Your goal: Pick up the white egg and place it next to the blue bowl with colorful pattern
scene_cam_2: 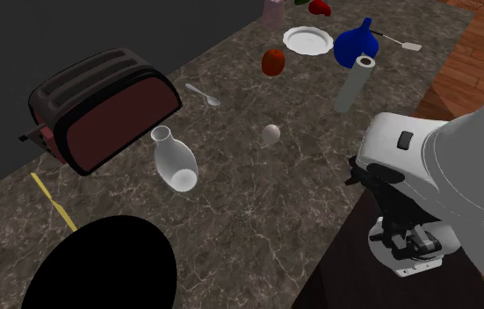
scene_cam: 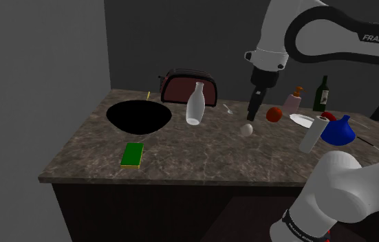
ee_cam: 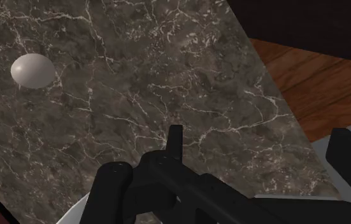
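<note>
The white egg (scene_cam: 247,128) (scene_cam_2: 271,133) (ee_cam: 32,70) lies alone on the dark marble counter (scene_cam: 201,155). My black gripper (scene_cam: 252,115) hangs just above it in the shoulder view, pointing down. In the wrist view the fingers stand wide apart with nothing between them, and the egg sits well off to one side of them. The blue funnel (scene_cam: 338,130) (scene_cam_2: 360,44) stands near the counter's far right end in the shoulder view, beside a white plate (scene_cam: 302,119) (scene_cam_2: 307,39).
A red round fruit (scene_cam: 274,114), an upright paper roll (scene_cam: 309,134) and bottles (scene_cam: 324,93) crowd the area by the funnel. A white vase (scene_cam: 195,104), dark red toaster (scene_cam: 189,86), black bowl (scene_cam: 139,115) and green sponge (scene_cam: 133,154) lie toward the shoulder view's left. Wooden floor (ee_cam: 314,89) shows past the counter edge.
</note>
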You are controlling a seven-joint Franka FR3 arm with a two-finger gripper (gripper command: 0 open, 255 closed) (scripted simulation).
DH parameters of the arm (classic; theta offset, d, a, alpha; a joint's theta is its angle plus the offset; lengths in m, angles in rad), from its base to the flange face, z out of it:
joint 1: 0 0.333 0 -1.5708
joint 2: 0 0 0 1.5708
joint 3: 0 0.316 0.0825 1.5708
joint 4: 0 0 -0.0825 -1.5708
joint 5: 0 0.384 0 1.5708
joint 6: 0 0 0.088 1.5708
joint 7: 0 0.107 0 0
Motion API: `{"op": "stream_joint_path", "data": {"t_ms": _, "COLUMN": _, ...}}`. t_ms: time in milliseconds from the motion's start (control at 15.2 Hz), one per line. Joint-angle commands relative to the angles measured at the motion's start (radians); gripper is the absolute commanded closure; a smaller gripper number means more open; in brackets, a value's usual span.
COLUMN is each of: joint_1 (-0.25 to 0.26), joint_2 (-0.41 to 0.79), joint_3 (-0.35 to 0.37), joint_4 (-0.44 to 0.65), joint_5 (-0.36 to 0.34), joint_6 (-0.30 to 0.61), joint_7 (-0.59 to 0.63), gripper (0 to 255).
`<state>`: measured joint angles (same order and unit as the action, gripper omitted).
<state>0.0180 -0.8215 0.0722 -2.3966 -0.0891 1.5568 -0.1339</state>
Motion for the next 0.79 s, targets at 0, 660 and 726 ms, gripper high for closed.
{"op": "stream_joint_path", "data": {"t_ms": 0, "joint_1": 0.000, "joint_2": 0.000, "joint_3": 0.000, "joint_4": 0.000, "joint_5": 0.000, "joint_6": 0.000, "joint_7": 0.000, "gripper": 0}}
{"op": "stream_joint_path", "data": {"t_ms": 660, "joint_1": -0.056, "joint_2": 0.063, "joint_3": -0.152, "joint_4": -0.175, "joint_5": -0.221, "joint_6": 0.229, "joint_7": -0.225, "gripper": 0}}
{"op": "stream_joint_path", "data": {"t_ms": 726, "joint_1": -0.064, "joint_2": 0.078, "joint_3": -0.168, "joint_4": -0.185, "joint_5": -0.244, "joint_6": 0.256, "joint_7": -0.246, "gripper": 0}}
